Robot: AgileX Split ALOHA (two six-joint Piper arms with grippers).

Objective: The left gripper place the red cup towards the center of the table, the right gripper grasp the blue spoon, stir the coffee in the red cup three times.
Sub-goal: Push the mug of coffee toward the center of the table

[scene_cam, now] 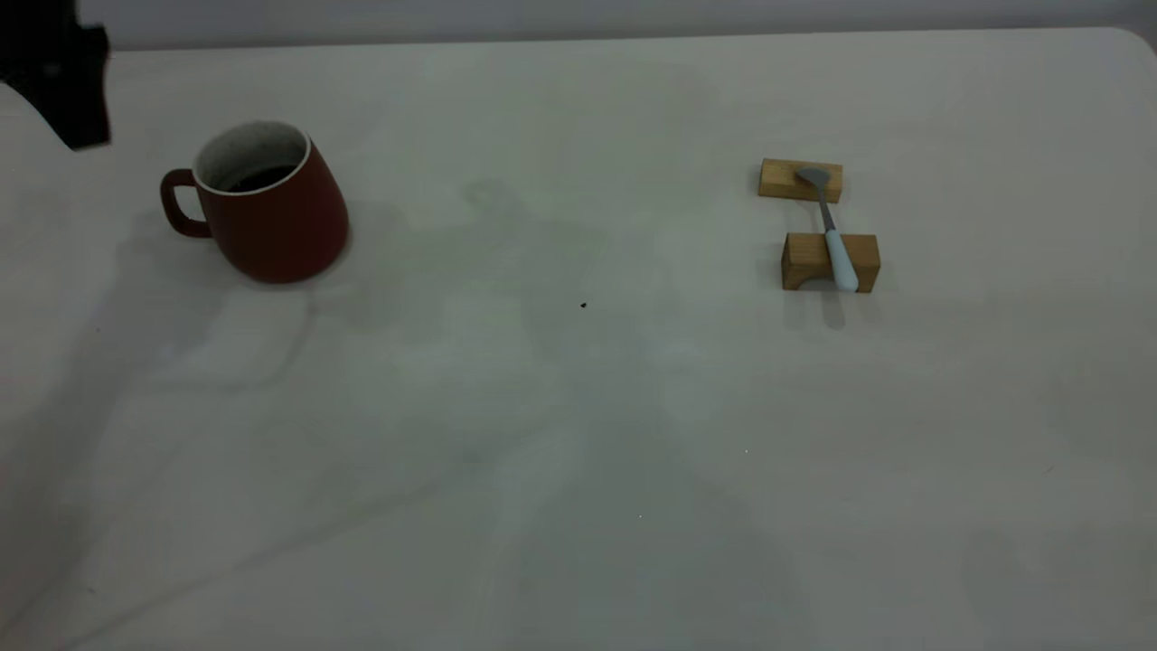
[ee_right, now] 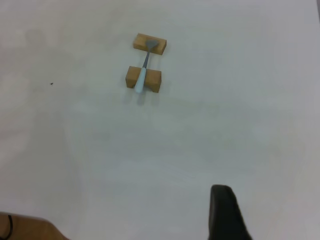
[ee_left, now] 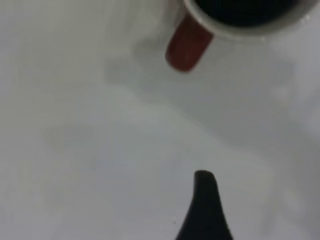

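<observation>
The near part of the large, plain off-white table (scene_cam: 578, 506) lies bare, marked only by soft shadows. Farther in, a tiny dark speck (scene_cam: 583, 306) sits near the middle of the tabletop.

Beyond that, on the right side of the exterior view, the small slim blue spoon (scene_cam: 833, 231), with a grey metal bowl and neck and a pale light-blue rounded handle, lies across two tan wooden blocks. Its handle rests on the nearer wooden block (scene_cam: 830, 261) and pokes out over that block's front edge; its bowl rests on the farther, flatter wooden block (scene_cam: 799, 179). The two blocks stand apart with a gap between them.

On the left side, well apart from the spoon, the dark red ceramic cup (scene_cam: 267, 204), wider at its base with a white speckled interior and thin white rim, stands upright on the table. Its loop handle points toward the left edge of the exterior view. Dark brown-black coffee (scene_cam: 260, 178) shows inside.

At the far left corner a black part of the left arm (scene_cam: 59, 77) juts into the exterior view, apart from the cup. In the left wrist view one dark fingertip (ee_left: 205, 200) of the left gripper shows above bare table, with the cup's handle and rim farther off; nothing is held, though its spread cannot be told. In the right wrist view a single dark fingertip (ee_right: 225, 210) of the right gripper shows, well away from the spoon, its spread likewise unclear.
</observation>
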